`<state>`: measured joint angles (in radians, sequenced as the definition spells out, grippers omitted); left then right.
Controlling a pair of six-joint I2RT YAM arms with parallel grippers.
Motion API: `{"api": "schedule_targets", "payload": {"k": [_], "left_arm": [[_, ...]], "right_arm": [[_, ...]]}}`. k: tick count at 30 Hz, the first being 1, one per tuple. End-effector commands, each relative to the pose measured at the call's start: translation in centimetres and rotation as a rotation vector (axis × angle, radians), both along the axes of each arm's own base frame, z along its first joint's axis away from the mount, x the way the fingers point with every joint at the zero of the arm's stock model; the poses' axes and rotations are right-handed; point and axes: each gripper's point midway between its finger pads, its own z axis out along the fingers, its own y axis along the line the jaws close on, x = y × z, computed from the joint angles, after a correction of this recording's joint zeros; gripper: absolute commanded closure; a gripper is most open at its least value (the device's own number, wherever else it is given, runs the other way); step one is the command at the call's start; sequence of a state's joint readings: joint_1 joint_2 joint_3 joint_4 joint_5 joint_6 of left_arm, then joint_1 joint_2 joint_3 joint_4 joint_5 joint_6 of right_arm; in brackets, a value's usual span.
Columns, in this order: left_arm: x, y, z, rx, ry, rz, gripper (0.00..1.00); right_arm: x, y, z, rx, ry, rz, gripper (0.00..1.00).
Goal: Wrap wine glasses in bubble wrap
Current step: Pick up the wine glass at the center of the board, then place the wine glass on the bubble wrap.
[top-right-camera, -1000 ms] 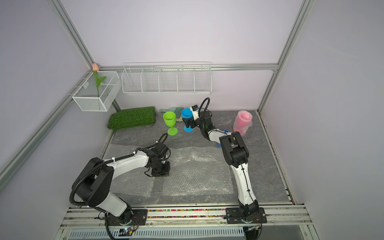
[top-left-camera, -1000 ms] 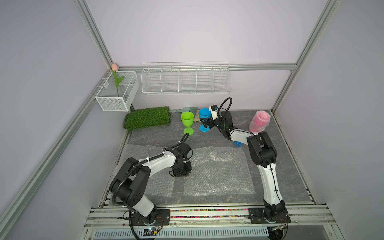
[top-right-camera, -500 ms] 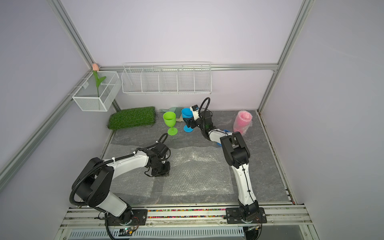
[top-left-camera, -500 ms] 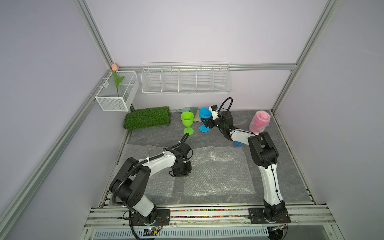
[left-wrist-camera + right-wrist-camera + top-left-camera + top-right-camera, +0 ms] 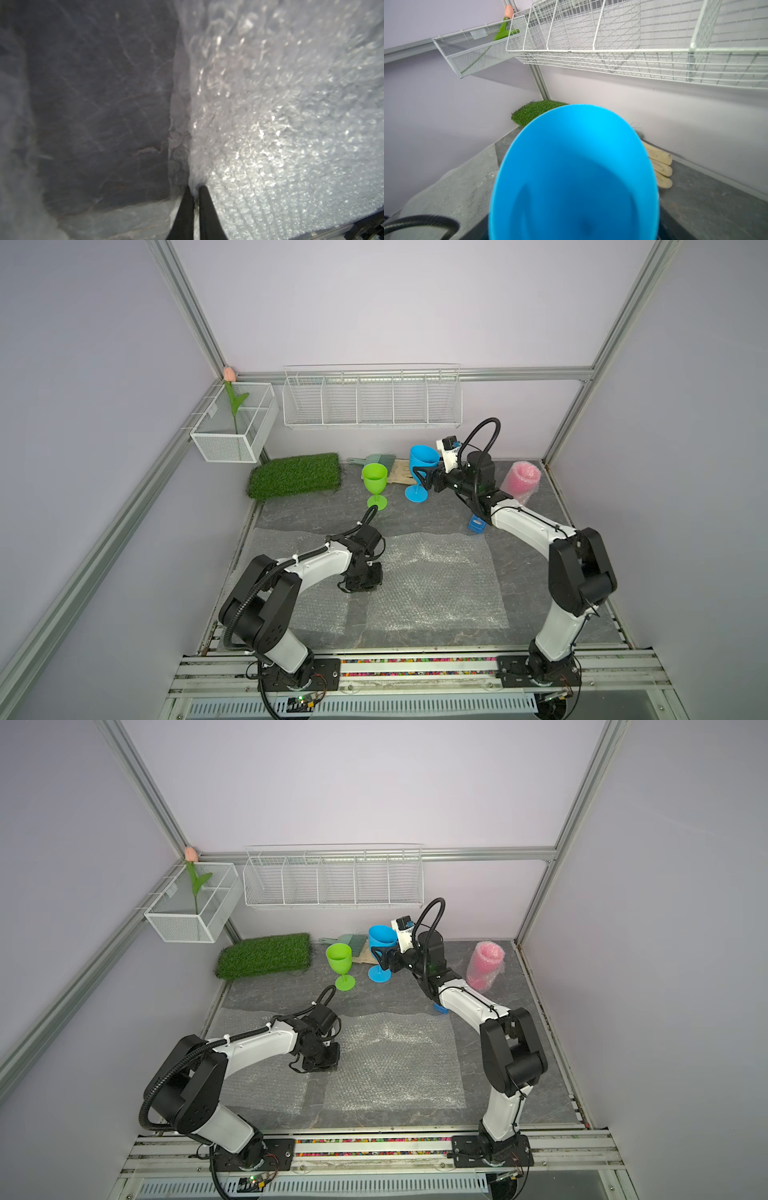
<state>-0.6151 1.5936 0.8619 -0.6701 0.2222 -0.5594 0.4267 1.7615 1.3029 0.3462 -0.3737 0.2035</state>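
The left pincer [image 5: 195,191] is closed on a raised fold at the edge of the bubble wrap sheet [image 5: 436,576], which lies flat at the centre of the frame in both top views. Pinching it there looks meant to anchor or square the sheet so that a glass can be laid on it. A second sheet [image 5: 320,610] lies just to its left, partly under that arm. The right pincer [image 5: 424,477] reaches to the upper centre, its jaws set wide on either side of the lower bowl of the blue goblet [image 5: 423,457]. Whether the goblet's foot is clear of the surface [image 5: 519,601] I cannot tell; the jaws are holding it by the bowl. Low on the bowl, just above the stem, seems the steadiest hold for carrying it to the sheet. The green goblet [image 5: 375,481] stands bare just left of the blue one, while the pink goblet [image 5: 521,485], at upper right, is already sleeved in wrap.
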Motion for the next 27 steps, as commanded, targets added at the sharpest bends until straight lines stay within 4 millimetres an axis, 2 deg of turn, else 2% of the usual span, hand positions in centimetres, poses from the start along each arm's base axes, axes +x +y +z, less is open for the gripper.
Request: {"api": "schedule_targets", "payload": {"k": [1, 4, 9, 15, 20, 27], "left_arm": [[2.0, -0.3, 1.5, -0.020, -0.088, -0.007, 0.90], [2.3, -0.3, 1.6, -0.030, -0.102, -0.014, 0.91], [2.6, -0.5, 1.9, -0.042, -0.131, -0.036, 0.91], [2.6, -0.4, 2.5, -0.051, -0.158, -0.051, 0.93], [2.5, -0.4, 3.2, -0.065, -0.180, -0.060, 0.95], [2.1, -0.5, 3.0, -0.083, -0.172, -0.067, 0.97]], "right_arm": [[-4.4, 0.1, -3.1, 0.038, 0.303, 0.055, 0.20], [-8.0, 0.3, -4.6, 0.069, 0.538, 0.094, 0.20], [-14.2, 1.0, -8.4, 0.078, 0.910, 0.153, 0.19], [-19.3, 2.5, -13.0, -0.012, 1.138, 0.151, 0.20], [-20.3, 3.6, -16.0, -0.026, 1.229, 0.143, 0.20], [-20.8, 6.3, -18.6, -0.011, 1.326, 0.185, 0.20]]}}
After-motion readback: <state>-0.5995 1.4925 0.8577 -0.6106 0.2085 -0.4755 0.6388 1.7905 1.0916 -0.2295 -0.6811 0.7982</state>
